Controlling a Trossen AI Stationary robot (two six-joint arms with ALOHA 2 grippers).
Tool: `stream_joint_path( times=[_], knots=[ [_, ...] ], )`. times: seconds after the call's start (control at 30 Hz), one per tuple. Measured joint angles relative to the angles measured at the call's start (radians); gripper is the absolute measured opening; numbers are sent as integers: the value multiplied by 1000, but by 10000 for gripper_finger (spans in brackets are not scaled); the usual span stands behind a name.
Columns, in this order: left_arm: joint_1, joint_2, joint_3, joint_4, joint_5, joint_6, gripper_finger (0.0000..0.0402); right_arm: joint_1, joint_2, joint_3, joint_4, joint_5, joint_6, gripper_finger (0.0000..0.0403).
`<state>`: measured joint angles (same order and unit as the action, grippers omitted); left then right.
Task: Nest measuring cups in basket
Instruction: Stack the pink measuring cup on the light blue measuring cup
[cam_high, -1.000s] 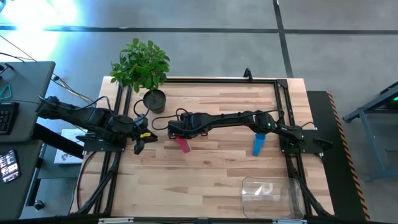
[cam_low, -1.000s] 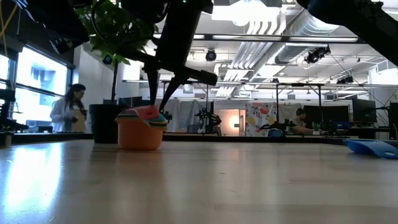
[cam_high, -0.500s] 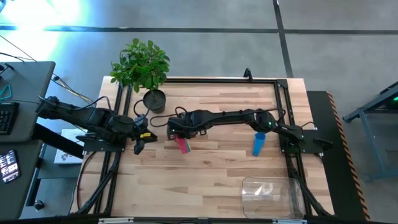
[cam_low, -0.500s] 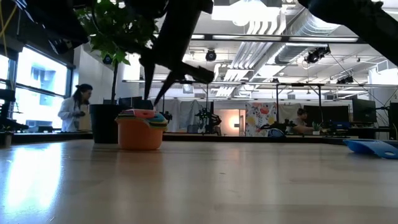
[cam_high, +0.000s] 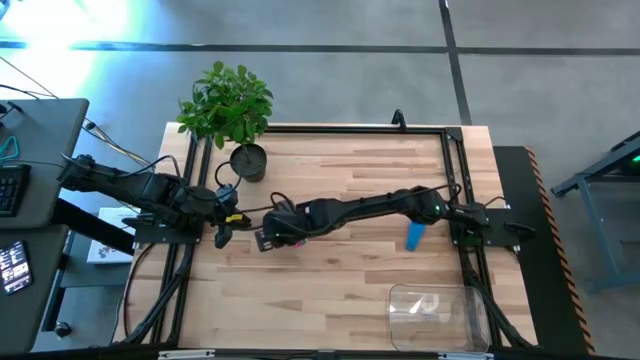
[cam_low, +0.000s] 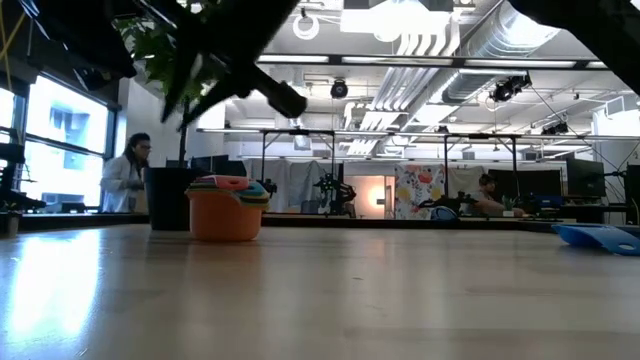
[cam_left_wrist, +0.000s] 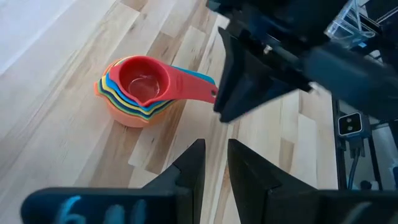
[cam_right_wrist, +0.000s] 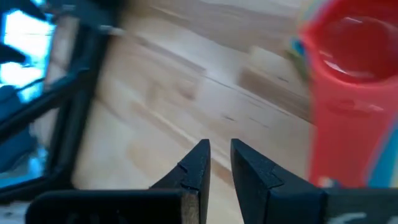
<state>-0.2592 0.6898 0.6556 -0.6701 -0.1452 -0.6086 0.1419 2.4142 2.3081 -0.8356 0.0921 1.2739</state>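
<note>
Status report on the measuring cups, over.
Right gripper beside cup stack, holding nothing. Left gripper waiting at table's left edge. Stack and loose blue cup outside basket. Nothing seen in the way.

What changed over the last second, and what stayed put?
The right hand let go of the pink plastic measuring cup atop the nested stack of coloured cups, lifted and swung toward the left arm, now holding nothing. The stack, the blue plastic cup, the clear plastic basket and the left hand stayed put.

Potted plant (cam_high: 230, 110), perhaps a person (cam_low: 125, 185)
</note>
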Motion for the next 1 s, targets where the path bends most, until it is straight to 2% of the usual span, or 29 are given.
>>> stream_joint_path(
  times=[0.3,0.73,1.0],
  knots=[
    [0,0,0,1,4,-16,58,5,0,1,259,-1,-86,55],
    [0,-100,1,1,21,-56,58,2,0,9,239,-98,-173,55],
    [1,-175,1,7,18,-88,58,0,-17,48,264,-56,-281,55]
  ],
)
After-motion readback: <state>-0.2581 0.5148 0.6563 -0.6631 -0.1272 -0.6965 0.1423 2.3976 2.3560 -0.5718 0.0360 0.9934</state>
